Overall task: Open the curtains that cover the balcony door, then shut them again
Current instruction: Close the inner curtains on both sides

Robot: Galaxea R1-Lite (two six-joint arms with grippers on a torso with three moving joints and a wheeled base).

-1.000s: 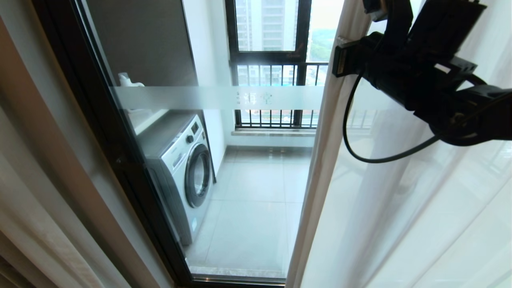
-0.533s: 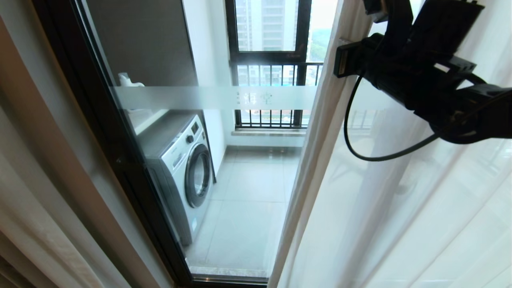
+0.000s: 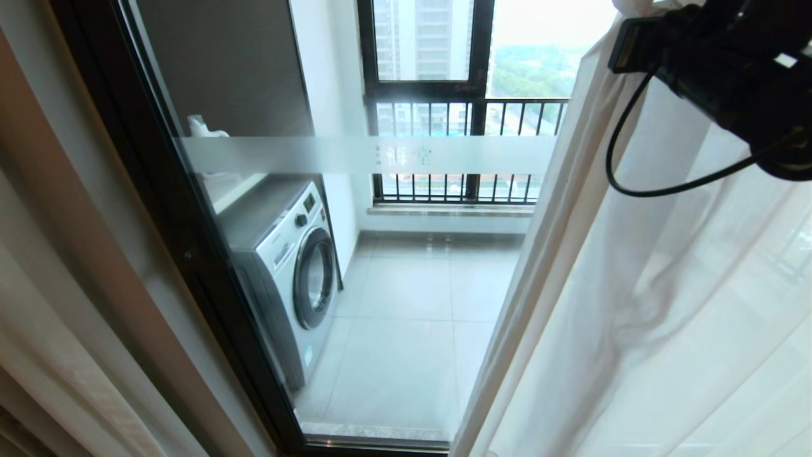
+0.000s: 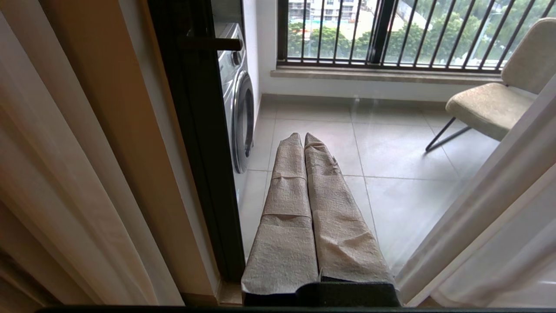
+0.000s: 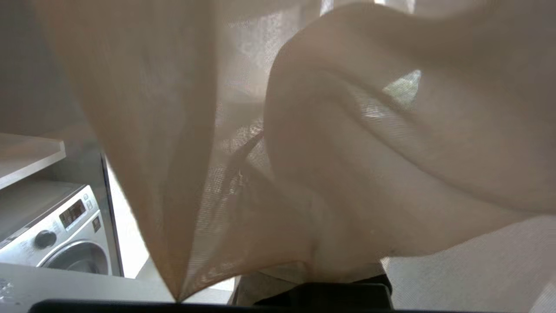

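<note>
Right end effector [image 5: 278, 243] fingertips hidden under sheer curtain [image 5: 347, 152] folds.

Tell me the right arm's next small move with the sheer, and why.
Probably carry on drawing the sheer curtain toward the robot's right. The right gripper is shut with sheer fabric draped over it, and the sheer's edge crosses the right part of the balcony door glass.

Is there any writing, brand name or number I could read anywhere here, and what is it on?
Frosted band on the balcony door: a few small characters, too faint to read for certain.
Washing machine: markings on its control panel and a small sticker low on the front, too small to read.
Sheer curtain, right gripper and left gripper: no writing.
</note>
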